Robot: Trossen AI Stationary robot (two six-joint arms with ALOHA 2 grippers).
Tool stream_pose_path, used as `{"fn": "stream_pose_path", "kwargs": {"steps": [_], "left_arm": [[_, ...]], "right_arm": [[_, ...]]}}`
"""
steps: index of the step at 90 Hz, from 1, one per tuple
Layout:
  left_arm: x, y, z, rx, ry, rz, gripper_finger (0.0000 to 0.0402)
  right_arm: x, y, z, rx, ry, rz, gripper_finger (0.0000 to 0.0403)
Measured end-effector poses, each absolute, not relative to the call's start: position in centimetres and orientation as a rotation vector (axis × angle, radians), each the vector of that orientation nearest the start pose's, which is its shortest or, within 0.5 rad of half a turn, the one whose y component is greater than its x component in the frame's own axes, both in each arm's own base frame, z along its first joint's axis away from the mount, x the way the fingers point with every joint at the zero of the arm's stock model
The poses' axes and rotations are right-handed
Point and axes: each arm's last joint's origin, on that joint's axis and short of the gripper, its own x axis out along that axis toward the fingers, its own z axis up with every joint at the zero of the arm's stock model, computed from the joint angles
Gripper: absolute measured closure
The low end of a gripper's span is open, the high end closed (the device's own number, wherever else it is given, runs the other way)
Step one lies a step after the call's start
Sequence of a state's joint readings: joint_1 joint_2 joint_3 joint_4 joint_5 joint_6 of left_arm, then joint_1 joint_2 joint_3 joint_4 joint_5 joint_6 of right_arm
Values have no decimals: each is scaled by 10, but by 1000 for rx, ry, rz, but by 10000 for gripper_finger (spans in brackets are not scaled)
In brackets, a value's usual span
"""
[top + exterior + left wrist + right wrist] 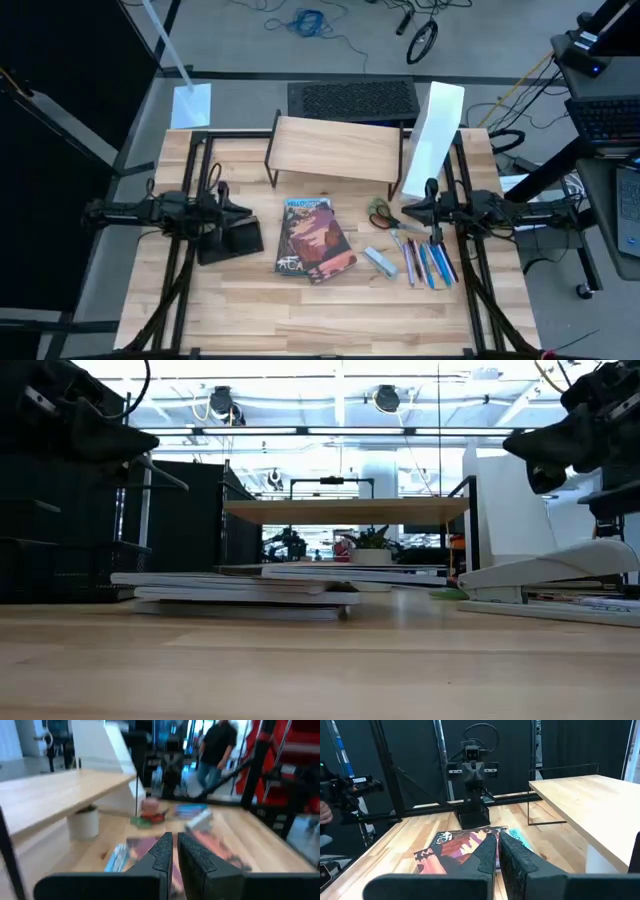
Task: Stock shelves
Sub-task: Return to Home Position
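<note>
Upper centre: shelves (335,150) bare, books (315,240) on table (300,320) | our left tool (243,209), right tool (407,209) closed, empty | we judge stocking wholly undone.

A grey floor (480,40) strewn with cables, among them a blue coil (306,20), is seen beyond the desk (330,310). A black keyboard (352,98) is laid just past its far edge. Dark curtains (410,760) are hung along one side. Ceiling lamps (386,398) are lit, and a person in a dark shirt (218,745) is seen farther off.

Left pincer (175,840) and right pincer (498,837) hover closed, facing inward.
</note>
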State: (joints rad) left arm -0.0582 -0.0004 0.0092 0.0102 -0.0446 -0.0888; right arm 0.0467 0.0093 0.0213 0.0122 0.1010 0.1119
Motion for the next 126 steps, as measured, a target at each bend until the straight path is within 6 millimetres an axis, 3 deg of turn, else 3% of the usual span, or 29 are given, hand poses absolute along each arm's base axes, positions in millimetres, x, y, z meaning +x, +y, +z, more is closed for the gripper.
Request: {"fn": "stream_pose_path", "kwargs": {"steps": [126], "left_arm": [[97, -5, 167, -46, -14, -29, 389]], "right_arm": [[97, 2, 171, 131, -27, -53, 399]]}}
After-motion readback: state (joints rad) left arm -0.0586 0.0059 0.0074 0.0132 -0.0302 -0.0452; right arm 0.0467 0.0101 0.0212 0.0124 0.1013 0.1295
